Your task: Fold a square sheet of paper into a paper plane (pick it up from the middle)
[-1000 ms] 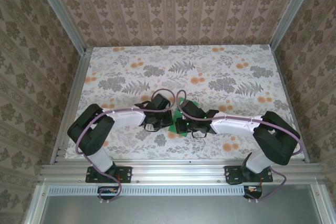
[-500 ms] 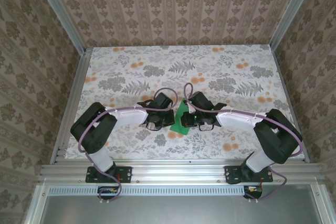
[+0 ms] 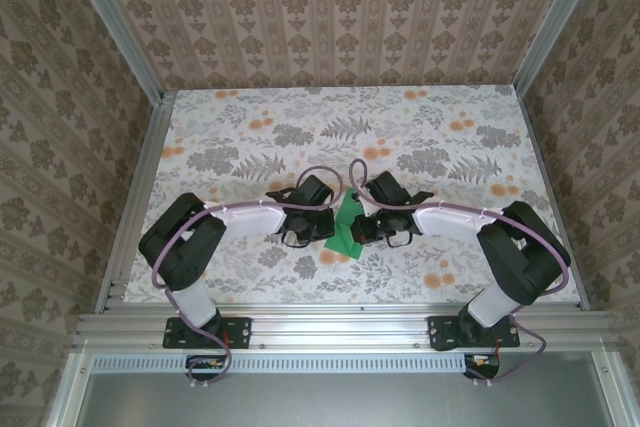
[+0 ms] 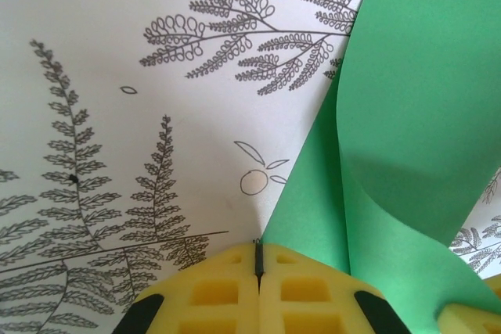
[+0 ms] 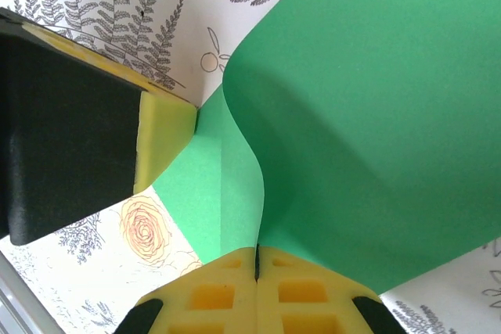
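The square sheet of paper (image 3: 346, 227) is bright green and lies partly folded on the table between my two grippers. In the right wrist view a large flap of the paper (image 5: 376, 115) curves up off a flat lower layer, and its edge runs into the seam of my right gripper (image 5: 257, 252), which is shut on it. My left gripper (image 4: 258, 254) is shut, its tips down at the edge of the paper (image 4: 407, 115). Its yellow finger (image 5: 166, 137) rests on the lower layer. From above, the left gripper (image 3: 326, 224) and right gripper (image 3: 360, 227) nearly meet.
The table (image 3: 300, 137) has a floral cloth, with patterned walls and aluminium rails on three sides. Both arms stretch inward from their bases at the near edge, and their cables loop above the wrists.
The right gripper has moved away from the near edge and slightly right, raising the green flap. The left gripper has shifted a little to the right. Both stay shut.
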`<state>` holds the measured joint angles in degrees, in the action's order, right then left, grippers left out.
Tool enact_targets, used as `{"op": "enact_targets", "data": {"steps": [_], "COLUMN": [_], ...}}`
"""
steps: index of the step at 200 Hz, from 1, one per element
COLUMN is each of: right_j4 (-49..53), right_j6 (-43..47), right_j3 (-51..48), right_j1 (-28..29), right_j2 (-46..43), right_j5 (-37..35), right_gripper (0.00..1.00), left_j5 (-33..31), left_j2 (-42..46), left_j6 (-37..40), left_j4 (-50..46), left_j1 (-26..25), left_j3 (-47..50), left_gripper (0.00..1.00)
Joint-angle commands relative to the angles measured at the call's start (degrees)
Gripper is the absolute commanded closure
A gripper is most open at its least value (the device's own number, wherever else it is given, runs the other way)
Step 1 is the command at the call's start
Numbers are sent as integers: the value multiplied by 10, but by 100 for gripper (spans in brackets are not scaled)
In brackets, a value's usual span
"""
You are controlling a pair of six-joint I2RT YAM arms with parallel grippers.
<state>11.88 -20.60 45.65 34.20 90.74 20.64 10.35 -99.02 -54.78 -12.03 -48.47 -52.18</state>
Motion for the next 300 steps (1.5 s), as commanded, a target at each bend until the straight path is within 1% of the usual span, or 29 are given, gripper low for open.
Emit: {"op": "enact_targets", "data": {"steps": [1, 37, 80, 167, 221, 250, 300], "right_j4": [13, 26, 29, 18, 15, -9, -9], "right_j6": [39, 68, 102, 161, 154, 143, 128], "right_j3": [22, 33, 40, 52, 41, 20, 7], "right_j1": [-7, -20, -28, -41, -43, -44, -44], "right_j2": [7, 17, 32, 58, 56, 46, 22], "right_j5": [8, 8, 26, 19, 11, 4, -7], "right_gripper": [96, 95, 94, 92, 92, 92, 92], "left_j5": [-20, -25, -31, -33, -34, -34, -33], "left_j2": [-27, -27, -27, -29, -30, -31, -34], "left_j6": [18, 21, 23, 26, 27, 28, 31], "left_j4": [-45, -54, -60, -66, -70, -73, -75], "left_j1": [-6, -8, -10, -14, -15, -15, -17], "left_j3": [-2, -5, -9, -16, -22, -24, -27], "left_gripper": [100, 100, 100, 100, 100, 100, 100]}}
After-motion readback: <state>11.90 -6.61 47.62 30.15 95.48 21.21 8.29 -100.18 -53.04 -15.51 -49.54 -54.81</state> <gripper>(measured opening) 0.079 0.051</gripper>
